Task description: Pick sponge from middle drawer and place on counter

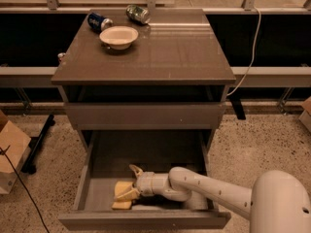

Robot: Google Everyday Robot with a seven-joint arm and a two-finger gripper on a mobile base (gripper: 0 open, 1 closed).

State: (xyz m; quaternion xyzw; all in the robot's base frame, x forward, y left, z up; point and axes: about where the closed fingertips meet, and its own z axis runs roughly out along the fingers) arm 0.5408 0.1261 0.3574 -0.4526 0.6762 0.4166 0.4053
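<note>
As I follow the arm down to its tip, the beige two-finger gripper sits low inside the pulled-out drawer with its fingers spread well apart. One finger points up toward the drawer's back. The other lies down against the small pale-yellow soft sponge.

The sponge rests on the drawer floor just under that lower finger, touching it, close to the front wall. I judge it is not clamped, since the upper finger stands clear of it.

Around the gripper is the wide grey-brown middle drawer, open far enough for the white arm to reach in from the right. Well above and behind the gripper is the glossy grey-brown counter. At its far left are a round white bowl, a blue can on its side and a green can on its side.

By my reading, only the reach into the drawer is done. What is left is to close the fingers on the sponge, lift it out over the drawer front, carry it up to the counter and let it go there.
</note>
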